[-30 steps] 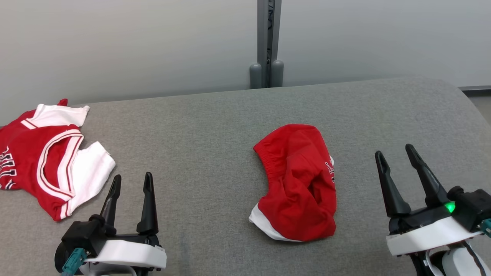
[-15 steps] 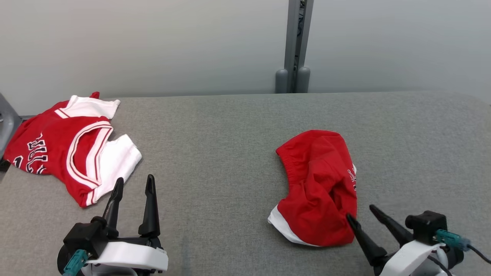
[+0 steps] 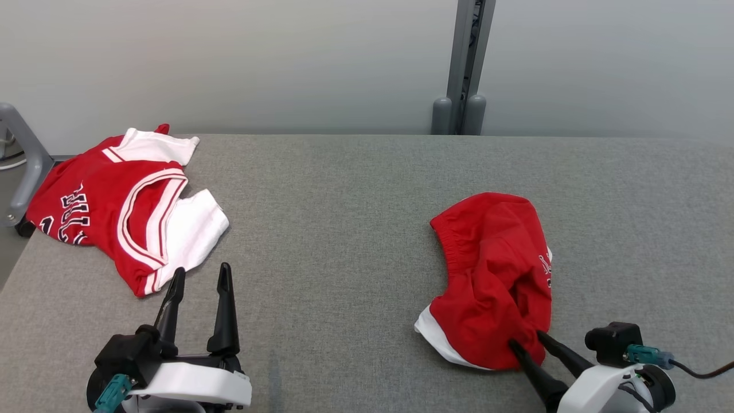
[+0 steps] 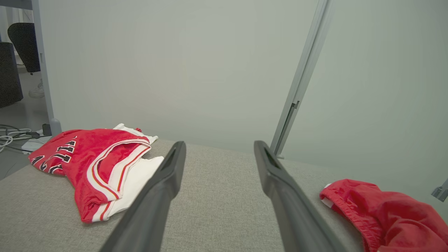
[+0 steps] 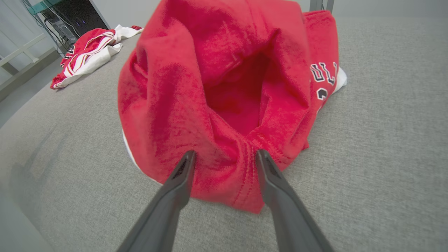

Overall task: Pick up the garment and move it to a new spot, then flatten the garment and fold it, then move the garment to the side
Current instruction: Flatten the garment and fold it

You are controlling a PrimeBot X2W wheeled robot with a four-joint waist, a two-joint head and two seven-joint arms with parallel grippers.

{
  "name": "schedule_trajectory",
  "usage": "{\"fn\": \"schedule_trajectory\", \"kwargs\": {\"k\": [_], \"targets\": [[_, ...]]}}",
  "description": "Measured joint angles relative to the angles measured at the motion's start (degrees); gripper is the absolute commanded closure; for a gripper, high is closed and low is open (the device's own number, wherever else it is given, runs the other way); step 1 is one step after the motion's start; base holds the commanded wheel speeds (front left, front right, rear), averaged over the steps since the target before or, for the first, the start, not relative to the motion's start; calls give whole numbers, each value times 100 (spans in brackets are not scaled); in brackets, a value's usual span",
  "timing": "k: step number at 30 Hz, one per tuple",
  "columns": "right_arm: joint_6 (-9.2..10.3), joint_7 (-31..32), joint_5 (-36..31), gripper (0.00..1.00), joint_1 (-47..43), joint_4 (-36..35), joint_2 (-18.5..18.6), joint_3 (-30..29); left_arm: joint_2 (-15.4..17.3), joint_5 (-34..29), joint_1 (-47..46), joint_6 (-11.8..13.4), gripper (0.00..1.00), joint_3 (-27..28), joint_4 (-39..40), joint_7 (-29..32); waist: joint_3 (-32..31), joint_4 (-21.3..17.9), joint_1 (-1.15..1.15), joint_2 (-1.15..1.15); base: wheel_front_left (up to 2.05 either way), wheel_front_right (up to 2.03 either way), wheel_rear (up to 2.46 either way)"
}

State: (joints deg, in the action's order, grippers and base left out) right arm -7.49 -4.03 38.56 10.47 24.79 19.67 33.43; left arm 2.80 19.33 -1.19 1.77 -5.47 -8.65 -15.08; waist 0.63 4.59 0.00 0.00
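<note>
The garment (image 3: 493, 269) is a crumpled pair of red shorts with a white hem, lying right of centre on the grey table (image 3: 344, 229). My right gripper (image 3: 526, 338) reaches its near edge from the lower right. In the right wrist view the right gripper (image 5: 225, 154) is open, its two fingers straddling a bunched fold of the garment (image 5: 224, 87) at the stitched hem. My left gripper (image 3: 202, 269) stands open at the lower left, nothing between its fingers. In the left wrist view the left gripper (image 4: 219, 144) points across the table, the garment (image 4: 385, 213) off to its right.
A red and white jersey (image 3: 120, 212) lies at the table's far left, just beyond my left fingertips. A grey post (image 3: 465, 69) stands against the wall behind the table. A metal frame leg (image 3: 23, 160) and cables sit past the left edge.
The head camera has shifted. My right gripper has come down and in from the right to the garment's near edge, its fingers now around a fold. The left gripper has moved a little to the left over the table.
</note>
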Motion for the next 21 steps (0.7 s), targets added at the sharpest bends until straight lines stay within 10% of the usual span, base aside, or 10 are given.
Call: {"fn": "schedule_trajectory", "kwargs": {"k": [21], "targets": [[0, -16, 218, 100, 55, -229, 684, -842, -2, 58, -15, 25, 0, -107, -91, -1, 24, -632, 0, 0, 0, 0, 0]]}}
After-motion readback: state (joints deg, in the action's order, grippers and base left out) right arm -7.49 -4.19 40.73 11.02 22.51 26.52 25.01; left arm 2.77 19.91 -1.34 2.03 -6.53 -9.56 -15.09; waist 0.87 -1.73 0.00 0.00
